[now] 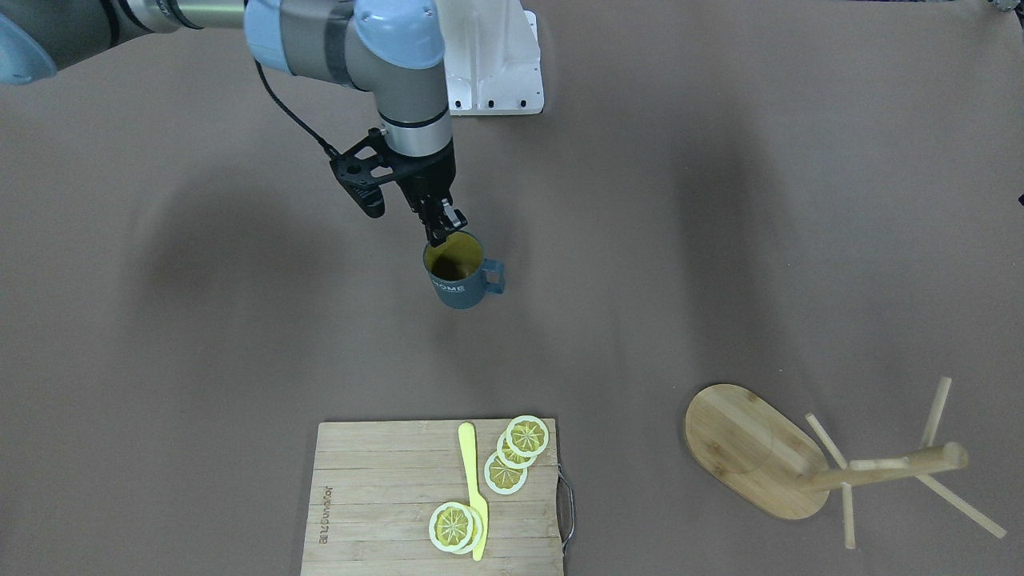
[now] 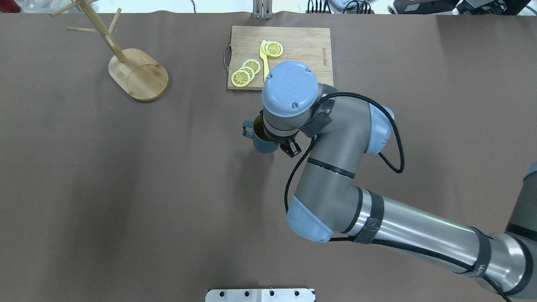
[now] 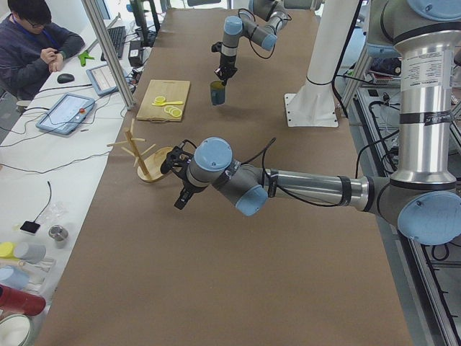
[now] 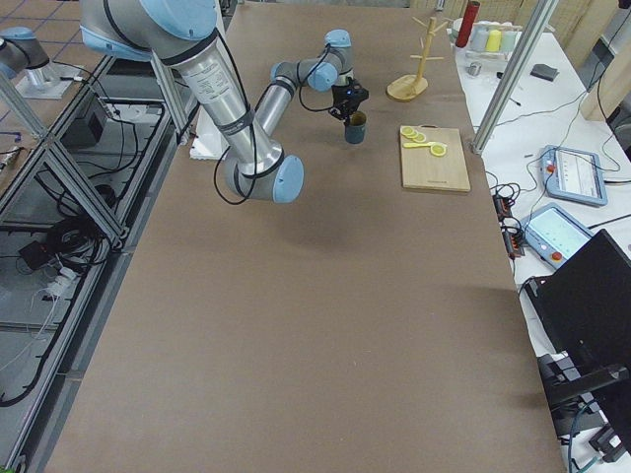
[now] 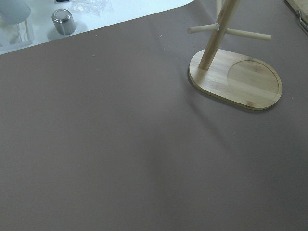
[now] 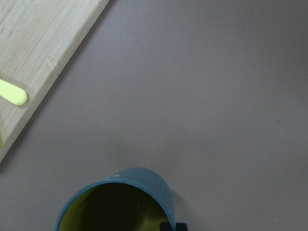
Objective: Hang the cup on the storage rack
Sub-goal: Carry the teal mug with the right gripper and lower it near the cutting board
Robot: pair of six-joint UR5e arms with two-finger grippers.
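The cup (image 1: 458, 276) is dark blue-grey with a yellow inside and hangs upright from my right gripper above mid-table, handle pointing toward the rack side. My right gripper (image 1: 439, 230) comes straight down and is shut on the cup's rim, one finger inside and one outside. The cup's rim fills the bottom of the right wrist view (image 6: 115, 204). The storage rack (image 2: 138, 75) stands upright at the table's far left corner, and its base and post show in the left wrist view (image 5: 240, 82). My left gripper (image 3: 180, 203) hovers near the rack; I cannot tell whether it is open or shut.
A slatted cutting board (image 1: 384, 496) with lemon slices (image 1: 516, 452) and a yellow knife (image 1: 474, 488) lies at the far edge, level with the cup along the table. The robot's white base (image 1: 496, 72) is behind the cup. Jars (image 5: 63, 20) stand off the table's end.
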